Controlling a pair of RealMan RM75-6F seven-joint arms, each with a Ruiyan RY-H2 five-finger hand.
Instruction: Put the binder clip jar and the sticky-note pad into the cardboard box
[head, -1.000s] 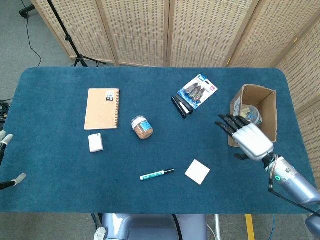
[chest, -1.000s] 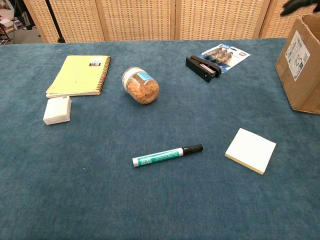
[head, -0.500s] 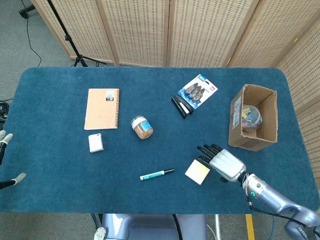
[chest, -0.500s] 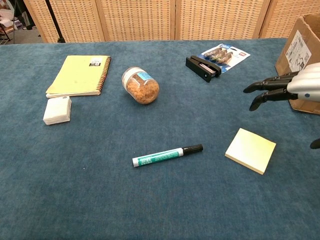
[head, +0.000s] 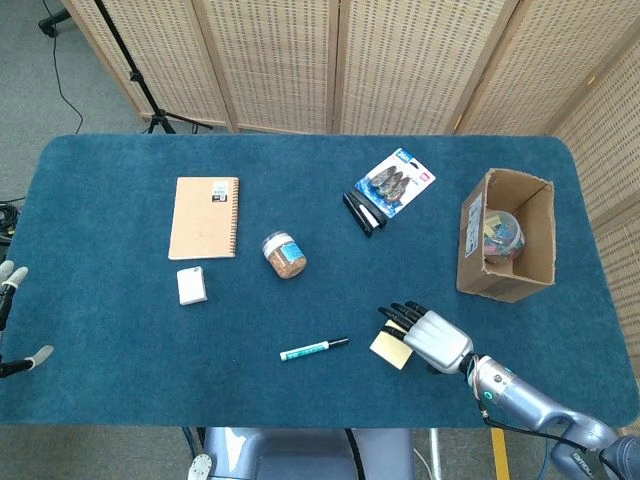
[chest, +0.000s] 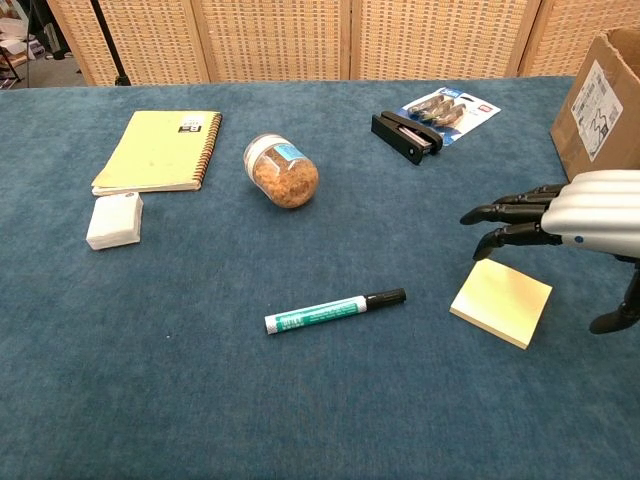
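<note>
Right hand (head: 430, 335): seen above the sticky-note pad (chest: 501, 301), fingers spread and extended, nothing held; contact w/ pad can't be told. Since 0.5 s ago the hand has been shifted a little further over the pad, toward the marker side; 1.0 s ago it was up at the cardboard box (head: 535, 235). Pad itself is unmoved, flat on the table (head: 120, 330).

Left hand (head: 12, 320): only fingertips shown at the table's left edge in head view, well apart from the pad; open and empty; unchanged vs. earlier frames.

Items, placed rel. to the pad:
- Marker (chest: 334, 310), green-white w/ black cap: lying near, on the left-hand side.
- Cardboard box: beyond the pad, toward the far right, open top. Binder clip jar (head: 503, 235) is seen inside it, as 0.5 s ago.
- Black stapler (chest: 406, 136) and blister pack (chest: 450, 107): further back, touching each other.
- Jar of tan contents (chest: 281, 171), on its side: back and left, past the marker.
- Spiral notebook (chest: 158, 150): well apart, far left-back.
- White eraser-like block (chest: 115, 220): just in front of the notebook, well apart from the pad.
</note>
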